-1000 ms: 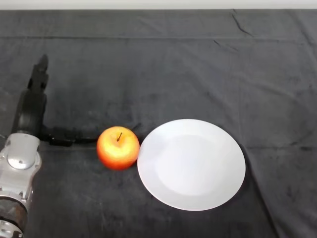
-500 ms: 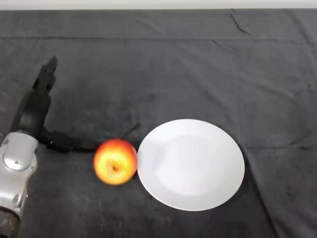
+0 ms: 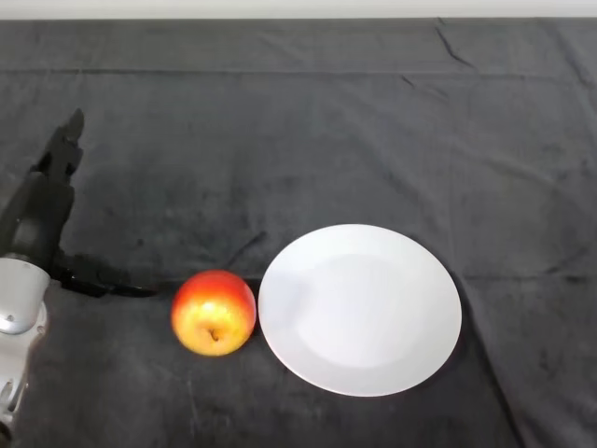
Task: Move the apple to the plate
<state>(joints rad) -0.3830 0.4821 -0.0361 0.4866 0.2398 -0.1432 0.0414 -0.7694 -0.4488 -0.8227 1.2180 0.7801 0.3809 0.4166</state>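
Your black left hand (image 3: pixel 42 210) sits at nine o'clock on the table (image 3: pixel 308 121), fingers stretched straight and thumb spread, holding nothing; bring it around the apple (image 3: pixel 214 313) from the nine o'clock side and close on its middle so it cannot roll away. The apple lies just beside the white plate's (image 3: pixel 410 317) nine o'clock rim, not on it. It is round, red shading to yellow-orange, tipped so one dimpled end faces you.
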